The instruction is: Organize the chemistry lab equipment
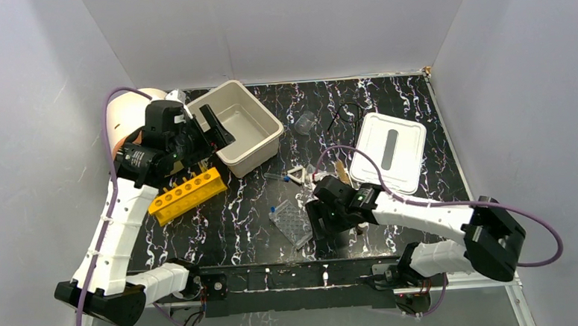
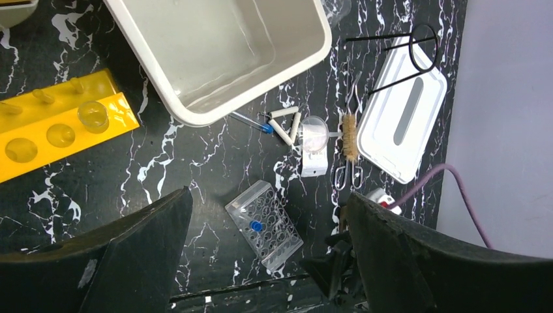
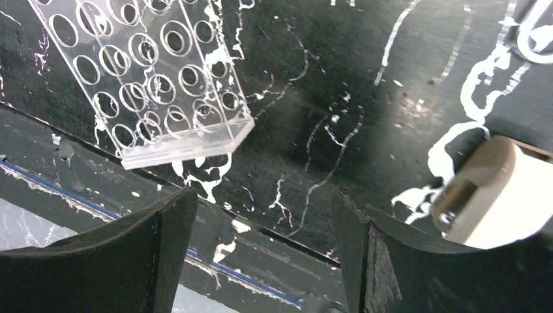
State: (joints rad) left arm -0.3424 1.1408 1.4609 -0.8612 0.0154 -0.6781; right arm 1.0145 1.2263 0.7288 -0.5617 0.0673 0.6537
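Right wrist, clear well tray (image 3: 156, 72), round holes

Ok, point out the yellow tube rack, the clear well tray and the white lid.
yellow tube rack (image 1: 188, 189), top view, its holed top face.
clear well tray (image 2: 270, 228), left wrist view, middle wells.
white lid (image 1: 408, 145), top view, panel right of slot.

Bright, even light; soft shadows, mostly sharp.

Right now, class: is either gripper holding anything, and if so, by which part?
Nothing is held. The left gripper and the right gripper both stand open and empty; the clear well tray lies just ahead of the right one, untouched.
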